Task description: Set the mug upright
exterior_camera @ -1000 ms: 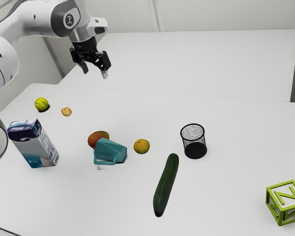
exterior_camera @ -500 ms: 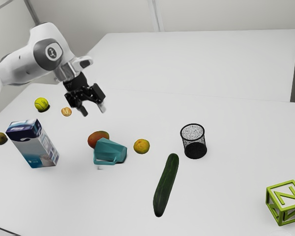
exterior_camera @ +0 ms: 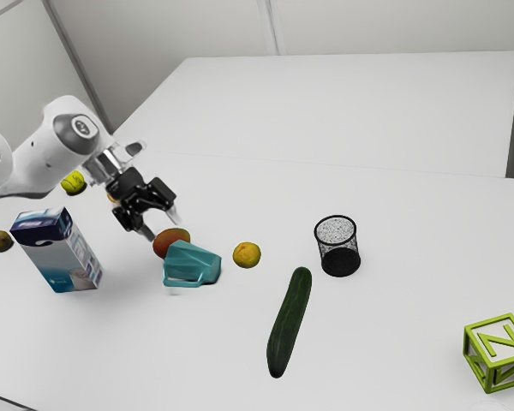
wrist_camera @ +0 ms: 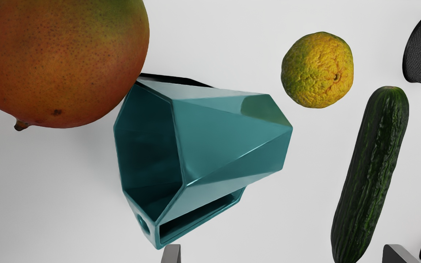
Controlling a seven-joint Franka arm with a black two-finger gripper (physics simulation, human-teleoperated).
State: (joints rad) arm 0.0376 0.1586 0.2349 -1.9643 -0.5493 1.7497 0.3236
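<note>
The teal mug [exterior_camera: 191, 264] lies on its side on the table, close against the mango, its handle toward the exterior view's bottom. In the wrist view the mug [wrist_camera: 228, 135] turns its open mouth toward the side where the mango is, and the handle lies along its lower side. My gripper [exterior_camera: 161, 226] hangs above the table, just up and to the exterior view's left of the mug and over the mango's edge. Wide apart and holding nothing, the fingertips of the gripper [wrist_camera: 281, 254] show in the wrist view.
Beside the mug are the mango [exterior_camera: 170, 241] and an orange-yellow citrus [exterior_camera: 247, 254]. A cucumber [exterior_camera: 289, 322] and a black mesh cup [exterior_camera: 337, 246] lie farther to the exterior view's right, then a block [exterior_camera: 499, 352]. A carton [exterior_camera: 57, 250] stands on the left.
My gripper has come down and toward the mug, from high above the table to near the mango. The mug and the things around it have stayed where they were.
</note>
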